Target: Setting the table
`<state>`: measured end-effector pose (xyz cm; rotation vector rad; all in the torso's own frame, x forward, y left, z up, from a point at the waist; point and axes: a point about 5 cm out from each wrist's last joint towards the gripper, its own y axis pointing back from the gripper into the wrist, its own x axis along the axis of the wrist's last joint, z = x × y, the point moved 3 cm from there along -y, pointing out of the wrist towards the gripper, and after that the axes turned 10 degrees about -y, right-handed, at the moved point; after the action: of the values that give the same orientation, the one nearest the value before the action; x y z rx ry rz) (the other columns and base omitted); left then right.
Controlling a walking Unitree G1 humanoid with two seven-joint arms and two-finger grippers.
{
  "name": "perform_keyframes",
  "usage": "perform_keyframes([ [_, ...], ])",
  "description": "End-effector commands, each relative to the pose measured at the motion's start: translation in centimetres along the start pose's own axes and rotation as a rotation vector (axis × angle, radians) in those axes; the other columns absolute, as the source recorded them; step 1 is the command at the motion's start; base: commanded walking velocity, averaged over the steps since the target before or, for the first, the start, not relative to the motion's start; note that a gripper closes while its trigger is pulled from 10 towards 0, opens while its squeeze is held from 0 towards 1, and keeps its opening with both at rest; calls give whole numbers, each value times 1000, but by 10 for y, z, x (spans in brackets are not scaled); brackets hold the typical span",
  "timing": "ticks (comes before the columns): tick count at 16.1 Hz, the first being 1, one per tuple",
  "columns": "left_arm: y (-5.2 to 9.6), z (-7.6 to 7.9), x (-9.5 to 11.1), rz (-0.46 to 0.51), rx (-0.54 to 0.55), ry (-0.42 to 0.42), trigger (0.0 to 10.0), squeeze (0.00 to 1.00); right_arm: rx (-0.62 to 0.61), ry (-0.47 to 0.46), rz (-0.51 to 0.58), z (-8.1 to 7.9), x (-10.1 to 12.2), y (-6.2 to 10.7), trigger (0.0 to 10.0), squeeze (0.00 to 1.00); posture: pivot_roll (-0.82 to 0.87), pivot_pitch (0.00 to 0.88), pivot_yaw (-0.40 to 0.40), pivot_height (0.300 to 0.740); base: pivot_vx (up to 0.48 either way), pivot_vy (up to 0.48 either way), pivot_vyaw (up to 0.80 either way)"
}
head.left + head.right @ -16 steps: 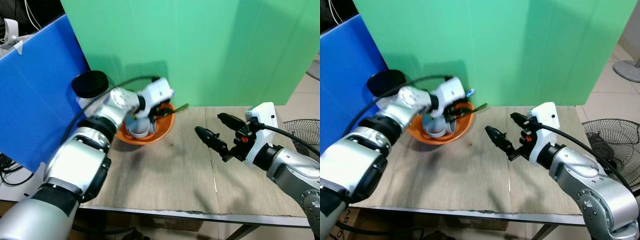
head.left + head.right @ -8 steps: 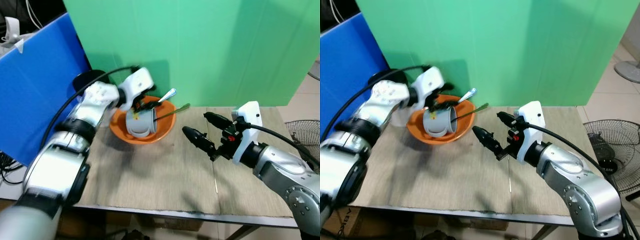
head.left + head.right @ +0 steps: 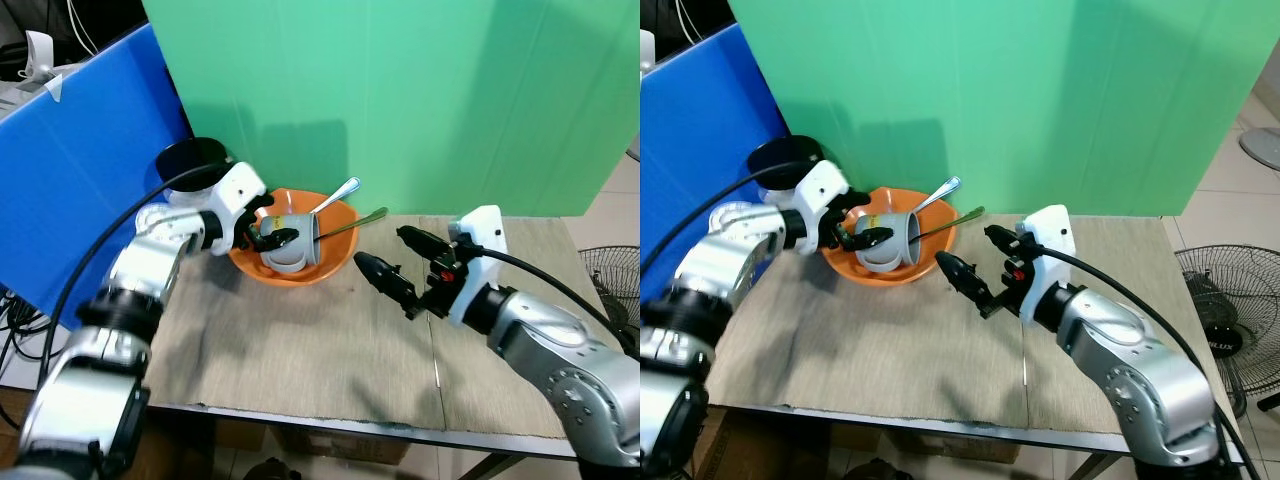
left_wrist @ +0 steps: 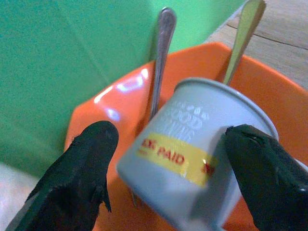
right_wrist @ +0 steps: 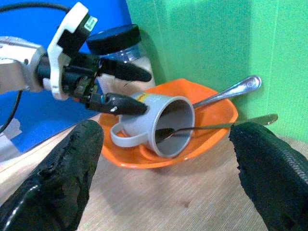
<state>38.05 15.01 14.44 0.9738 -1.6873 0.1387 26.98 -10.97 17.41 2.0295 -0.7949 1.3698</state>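
Observation:
An orange bowl [image 3: 335,262] stands on the table near the green backdrop. Inside it a grey mug [image 3: 297,240] with a yellow label [image 4: 174,155] lies on its side, mouth toward my right arm. A silver spoon [image 3: 337,192] and a greenish spoon [image 3: 356,223] lean over the bowl's rim, and the greenish one reaches into the mug's mouth. My left gripper [image 3: 275,222] is open at the bowl's left side, its fingers [image 4: 91,154] either side of the mug's base. My right gripper [image 3: 380,247] is open and empty, just right of the bowl.
A jar with a black lid [image 3: 195,160] stands behind the left arm, next to a blue board [image 3: 80,170]. A beige mat [image 3: 300,350] covers the table up to its front edge. A floor fan [image 3: 1220,300] stands off to the right.
The left arm has drawn back from above the bowl to its left side. The mug now lies with its mouth to the right. My right gripper has come closer to the bowl.

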Motion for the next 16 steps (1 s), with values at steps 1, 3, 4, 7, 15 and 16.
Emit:
perform_keyframes([
  [1, 6, -2, -7, -38, 29, 2, 10000, 1000, 6, 8, 7, -2, 2, -4, 10000, 0, 28, 0, 90, 740, 0, 0, 0],
  [3, 17, 1, -15, -59, 56, -13, 10000, 914, 1, 2, 16, -2, 2, -8, 10000, 0, 31, 0, 89, 740, 0, 0, 0],
  [4, 23, 2, -22, -90, 77, 8, 10000, 412, 0, 0, 18, -1, 2, -9, 10000, 0, 34, 0, 86, 740, 0, 0, 0],
  [7, 37, 5, -43, -170, 177, 94, 10000, 0, 26, -16, 14, -6, 0, -19, 10000, 0, 50, 0, 69, 740, 0, 0, 0],
  [15, 54, 3, -2, 8, 285, -89, 10000, 0, 6, -37, -2, -3, -5, -36, 10000, 0, 85, 0, 42, 740, 0, 0, 0],
  [16, 53, 1, 3, 27, 302, -86, 10000, 0, 4, -42, 1, -3, -5, -36, 10000, 0, 85, 0, 42, 740, 0, 0, 0],
])
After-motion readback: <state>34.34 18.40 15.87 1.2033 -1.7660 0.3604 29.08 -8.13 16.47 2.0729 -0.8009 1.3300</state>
